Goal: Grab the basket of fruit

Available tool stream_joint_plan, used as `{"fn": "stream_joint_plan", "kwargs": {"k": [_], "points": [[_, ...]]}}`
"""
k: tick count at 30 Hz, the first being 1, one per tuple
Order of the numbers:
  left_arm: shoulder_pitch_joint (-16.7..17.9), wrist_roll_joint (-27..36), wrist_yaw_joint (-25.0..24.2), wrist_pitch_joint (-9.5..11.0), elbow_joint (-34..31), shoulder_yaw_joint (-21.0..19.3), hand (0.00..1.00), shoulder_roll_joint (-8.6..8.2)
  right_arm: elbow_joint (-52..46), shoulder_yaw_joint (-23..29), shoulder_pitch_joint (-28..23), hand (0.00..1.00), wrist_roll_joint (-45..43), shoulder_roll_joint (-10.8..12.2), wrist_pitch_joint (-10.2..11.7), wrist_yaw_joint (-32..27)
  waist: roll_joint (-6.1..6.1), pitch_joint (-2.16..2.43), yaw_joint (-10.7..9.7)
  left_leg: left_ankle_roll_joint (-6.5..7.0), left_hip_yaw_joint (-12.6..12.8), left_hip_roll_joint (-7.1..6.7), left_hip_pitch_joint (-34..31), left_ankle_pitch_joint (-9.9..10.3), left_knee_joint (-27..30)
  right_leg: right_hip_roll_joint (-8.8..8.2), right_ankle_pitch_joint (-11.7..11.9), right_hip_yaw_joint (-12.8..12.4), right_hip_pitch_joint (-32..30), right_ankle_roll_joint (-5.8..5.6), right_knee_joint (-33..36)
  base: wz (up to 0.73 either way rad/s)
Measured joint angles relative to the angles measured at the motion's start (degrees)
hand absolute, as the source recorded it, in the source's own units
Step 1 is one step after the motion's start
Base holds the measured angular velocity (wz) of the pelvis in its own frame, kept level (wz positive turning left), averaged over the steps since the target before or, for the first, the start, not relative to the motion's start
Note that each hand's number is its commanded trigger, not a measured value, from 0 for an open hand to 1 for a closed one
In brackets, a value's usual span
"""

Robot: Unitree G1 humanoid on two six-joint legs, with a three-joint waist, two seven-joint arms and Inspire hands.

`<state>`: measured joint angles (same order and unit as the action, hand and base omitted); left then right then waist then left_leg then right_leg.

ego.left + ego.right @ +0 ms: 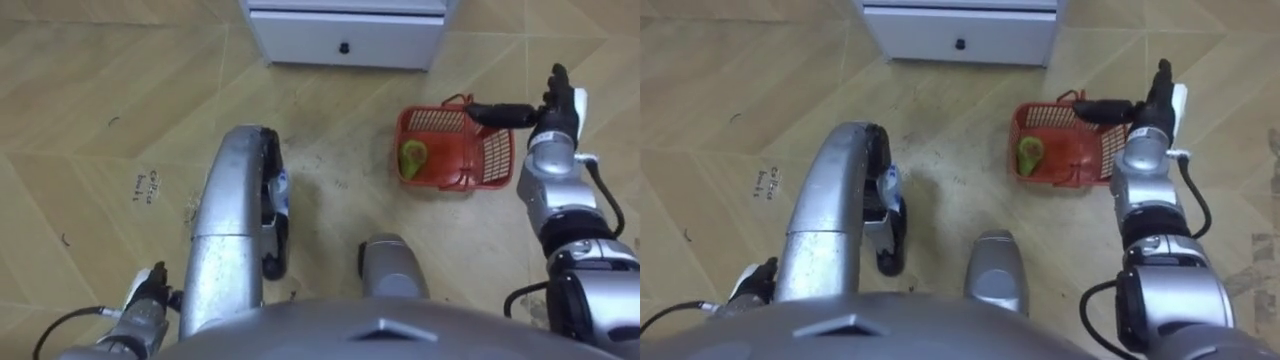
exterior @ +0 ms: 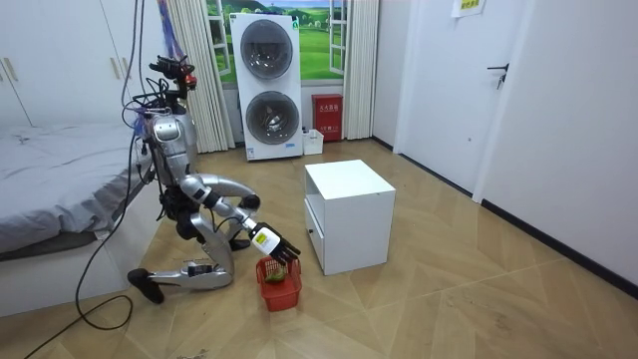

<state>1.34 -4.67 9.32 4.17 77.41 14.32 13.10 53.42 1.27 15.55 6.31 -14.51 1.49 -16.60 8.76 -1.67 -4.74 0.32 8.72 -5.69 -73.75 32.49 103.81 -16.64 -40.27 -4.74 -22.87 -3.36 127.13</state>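
A red mesh fruit basket (image 1: 494, 160) stands on the wooden floor just in front of the white cabinet, with a green fruit (image 1: 412, 157) lying in it. My right hand (image 1: 545, 115) hovers at the basket's right rim, its dark thumb (image 1: 500, 113) stretched straight across the top near the red handle, open and holding nothing. Whether it touches the handle I cannot tell. My left hand (image 1: 148, 292) hangs low at the lower left, far from the basket. In the room view I kneel on the floor beside the bed, my right hand (image 2: 271, 242) over the basket (image 2: 280, 284).
The white cabinet (image 2: 349, 214) with a drawer (image 1: 345, 45) stands right behind the basket. My raised knee (image 1: 235, 215) is to its left. A bed (image 2: 60, 179) lies behind me, and stacked washing machines (image 2: 267, 90) stand by the far wall.
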Motion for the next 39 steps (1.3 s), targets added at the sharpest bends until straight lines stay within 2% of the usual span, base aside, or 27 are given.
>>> {"fn": "stream_joint_plan", "kwargs": {"k": [2,4,7,12,16,19,23,26,30,39], "points": [[-0.1,0.03,-0.04,0.0,0.0,0.8,0.0,-0.01,0.38,-0.05,0.4,0.0,-0.03,-0.47,0.0,0.84,-0.53,-0.11,0.36,0.0,0.01,0.0,-0.59,0.0,-0.03,0.01,-0.02,0.03,-0.57,0.01,0.31,0.04],[0.02,0.12,-0.33,-0.03,0.07,2.23,0.0,-0.05,2.01,-0.13,2.27,0.0,-0.01,-1.41,0.1,1.31,-1.58,-0.7,0.56,0.0,0.1,-0.04,-0.92,0.0,-0.03,-0.1,-0.11,0.02,-0.9,-0.05,0.73,0.02],[0.22,0.25,-1.16,-0.01,0.05,3.45,0.0,-0.05,2.63,-0.1,3.28,0.0,0.2,-2.98,0.09,1.49,-2.45,-0.7,1.42,-0.68,0.39,0.0,-1.5,0.35,-0.2,-0.46,-0.19,0.01,-1.9,-0.18,1.11,0.04],[0.81,0.28,-1.51,-0.08,-0.56,3.82,0.0,-0.32,2.94,-0.09,3.98,0.0,0.54,-5.26,0.15,3.15,-2.54,-0.85,3.58,-0.67,0.93,0.13,-2.01,0.3,-0.2,-0.85,-0.24,-0.58,-2.83,-0.21,1.46,-0.01],[0.98,0.46,-2.52,-0.26,-1.08,3.89,0.0,-0.32,6.78,-1.13,6.39,0.0,1.62,-6.52,0.22,3.62,-2.41,-0.97,5.02,-0.33,2.17,1.39,-2.69,0.11,-0.58,-1.21,-0.43,-1.56,-4.4,-0.37,2.12,-0.05],[0.75,0.7,-3.58,-0.72,-1.07,3.93,0.0,-0.24,9.46,-2.58,7.33,0.0,3.01,-6.75,0.22,4.36,-2.29,-1.14,5.54,-0.3,2.66,2.0,-2.98,0.07,-0.7,-1.25,-0.45,-1.54,-5.11,-0.37,2.13,0.01],[0.72,1.8,-4.02,-1.09,-1.08,4.99,0.0,-0.29,12.19,-3.26,8.59,0.0,4.47,-6.85,0.23,5.56,-2.4,-1.48,5.68,-0.2,3.02,2.05,-3.41,-0.01,-0.89,-1.57,-0.48,-1.45,-5.55,-0.4,2.21,0.01],[0.72,1.85,-4.92,-1.36,-2.02,5.17,0.0,-0.31,13.67,-3.43,8.79,0.0,4.65,-8.04,0.3,5.94,-2.92,-1.78,6.21,0.24,3.74,2.17,-4.08,-0.35,-1.01,-2.14,-0.57,-1.51,-6.38,-0.54,2.49,0.05],[1.01,1.86,-5.34,-1.77,-2.16,5.62,0.0,-0.27,15.4,-3.94,8.79,0.0,6.8,-9.38,0.26,6.94,-3.86,-1.71,6.81,0.66,4.08,2.17,-4.69,-0.6,-0.91,-2.43,-0.61,-1.89,-7.35,-0.59,2.79,0.01],[1.6,1.86,-7.51,-2.42,-3.39,6.37,0.0,-0.27,15.8,-4.57,8.79,0.0,11.67,-9.45,0.15,8.47,-4.59,-1.35,6.82,0.89,4.59,2.11,-4.68,-0.79,-0.93,-2.82,-0.64,-2.4,-7.26,-0.6,3.11,0.0]]}}
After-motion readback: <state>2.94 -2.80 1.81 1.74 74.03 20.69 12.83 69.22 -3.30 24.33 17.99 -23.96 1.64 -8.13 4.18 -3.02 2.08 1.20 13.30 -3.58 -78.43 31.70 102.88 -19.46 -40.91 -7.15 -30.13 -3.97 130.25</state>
